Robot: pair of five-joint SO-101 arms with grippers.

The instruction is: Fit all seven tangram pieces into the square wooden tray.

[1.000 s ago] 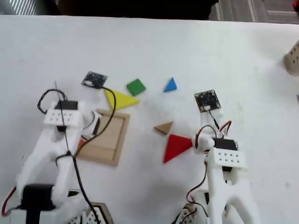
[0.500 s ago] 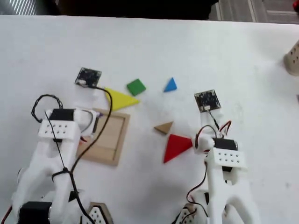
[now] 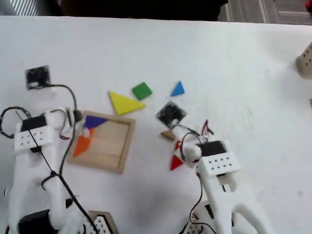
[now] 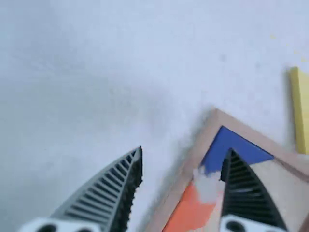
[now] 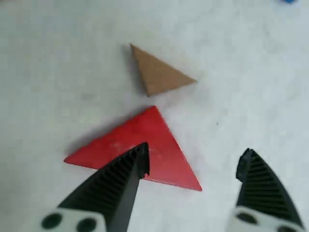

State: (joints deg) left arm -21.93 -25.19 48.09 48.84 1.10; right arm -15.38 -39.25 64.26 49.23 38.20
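Note:
The square wooden tray (image 3: 119,146) lies left of centre and holds a blue piece (image 3: 95,121) and an orange piece (image 3: 82,144) in its left part. A yellow triangle (image 3: 124,103), a green square (image 3: 142,90) and a small blue triangle (image 3: 178,88) lie beyond it. My left gripper (image 4: 181,164) is open at the tray's (image 4: 193,159) far left corner, one finger over the bare table, the other over the blue piece (image 4: 229,147) and orange piece (image 4: 186,215). My right gripper (image 5: 193,154) is open just above the red triangle (image 5: 130,140), with the brown triangle (image 5: 157,75) beyond it.
The right arm (image 3: 214,163) covers much of the red triangle (image 3: 175,163) and the brown triangle (image 3: 167,135) from above. A beige perforated object (image 3: 306,61) stands at the right edge. A wooden block (image 3: 105,223) sits at the near edge. Open white table lies at the back and right.
The left arm has swung left off the tray, uncovering the blue and orange pieces. The right arm has moved left over the red and brown triangles.

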